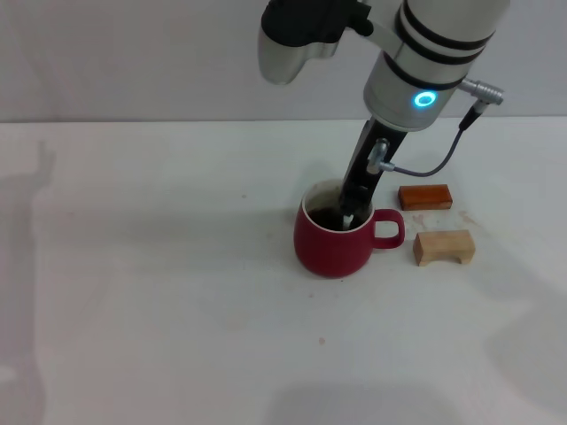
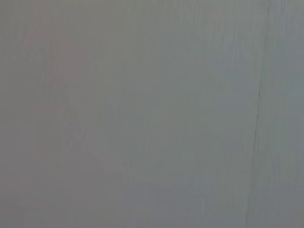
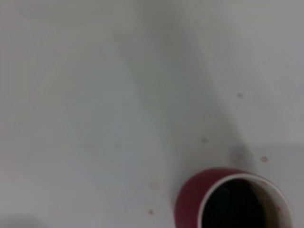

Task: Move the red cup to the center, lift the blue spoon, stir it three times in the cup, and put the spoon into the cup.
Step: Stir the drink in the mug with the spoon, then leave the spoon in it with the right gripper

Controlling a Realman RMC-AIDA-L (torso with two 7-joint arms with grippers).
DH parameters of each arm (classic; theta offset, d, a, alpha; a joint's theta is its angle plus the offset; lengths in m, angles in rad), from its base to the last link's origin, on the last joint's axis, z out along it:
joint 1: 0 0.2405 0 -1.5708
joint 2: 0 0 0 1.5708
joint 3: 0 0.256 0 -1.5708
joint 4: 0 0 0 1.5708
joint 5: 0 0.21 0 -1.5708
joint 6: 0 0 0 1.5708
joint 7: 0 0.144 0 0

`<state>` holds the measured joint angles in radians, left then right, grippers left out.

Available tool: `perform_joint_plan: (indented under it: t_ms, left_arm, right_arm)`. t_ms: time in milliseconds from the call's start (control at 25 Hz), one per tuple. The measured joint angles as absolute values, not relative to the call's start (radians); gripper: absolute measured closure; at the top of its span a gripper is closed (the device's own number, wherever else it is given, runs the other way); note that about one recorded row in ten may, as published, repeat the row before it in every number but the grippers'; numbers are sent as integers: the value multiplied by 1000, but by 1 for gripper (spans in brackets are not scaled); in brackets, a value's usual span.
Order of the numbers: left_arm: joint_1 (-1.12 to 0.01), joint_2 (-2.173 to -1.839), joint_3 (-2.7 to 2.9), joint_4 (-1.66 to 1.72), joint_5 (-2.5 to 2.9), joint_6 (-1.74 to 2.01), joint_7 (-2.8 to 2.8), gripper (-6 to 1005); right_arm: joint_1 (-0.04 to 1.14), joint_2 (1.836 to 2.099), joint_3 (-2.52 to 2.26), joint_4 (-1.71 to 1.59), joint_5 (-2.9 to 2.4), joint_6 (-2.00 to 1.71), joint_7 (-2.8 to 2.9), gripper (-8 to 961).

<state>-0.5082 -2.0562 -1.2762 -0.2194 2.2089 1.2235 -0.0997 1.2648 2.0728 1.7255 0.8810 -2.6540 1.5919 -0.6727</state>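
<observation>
My right gripper (image 1: 352, 205) hangs straight over the red cup (image 1: 337, 241), its tip dipped inside the rim; I can't tell how the jaws stand. A pale sliver at the tip may be the blue spoon (image 1: 346, 220), near upright, though I can't confirm it. The cup sits mid-table (image 1: 159, 301), handle toward two wooden blocks (image 1: 434, 223) on my right. The next move, I judge, runs sideways, to the left inside the cup. My left gripper's fingers are out of sight.
</observation>
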Motion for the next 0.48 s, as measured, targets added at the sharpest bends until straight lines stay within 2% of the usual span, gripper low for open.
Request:
perform_joint_plan:
  t_ms: [480]
  left_arm:
    - [-504,-2057,-1276,-219,2209,1243,-103,137]
  right_arm:
    - [1272,2075,1664,888,-2637,1531,-625,819]
